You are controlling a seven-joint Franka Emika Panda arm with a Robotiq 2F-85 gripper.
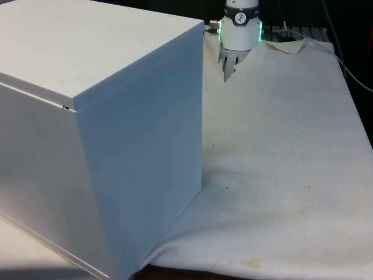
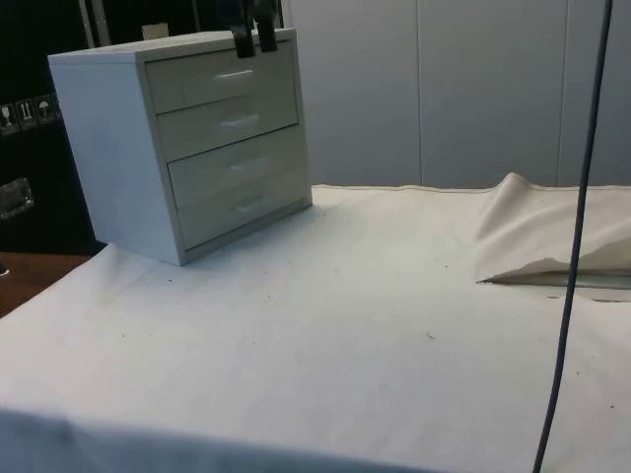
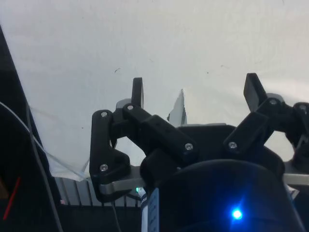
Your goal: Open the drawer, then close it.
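A white chest of drawers [image 2: 187, 138] stands on the white cloth, and its several drawers are all shut, each with a small pale handle. In the front view the chest [image 1: 99, 134] turns its plain back and side to the camera. My gripper [image 2: 253, 44] hangs above the cloth, not over the chest. Its fingers are open with nothing between them. In the wrist view the gripper [image 3: 194, 89] has its two black fingers spread wide over bare cloth.
The cloth [image 2: 375, 325] in front of the drawers is flat. A raised fold of cloth [image 2: 537, 232] lies at the side view's right. A dark cable [image 2: 582, 197] hangs down there. The arm's base [image 1: 240, 29] stands at the far end.
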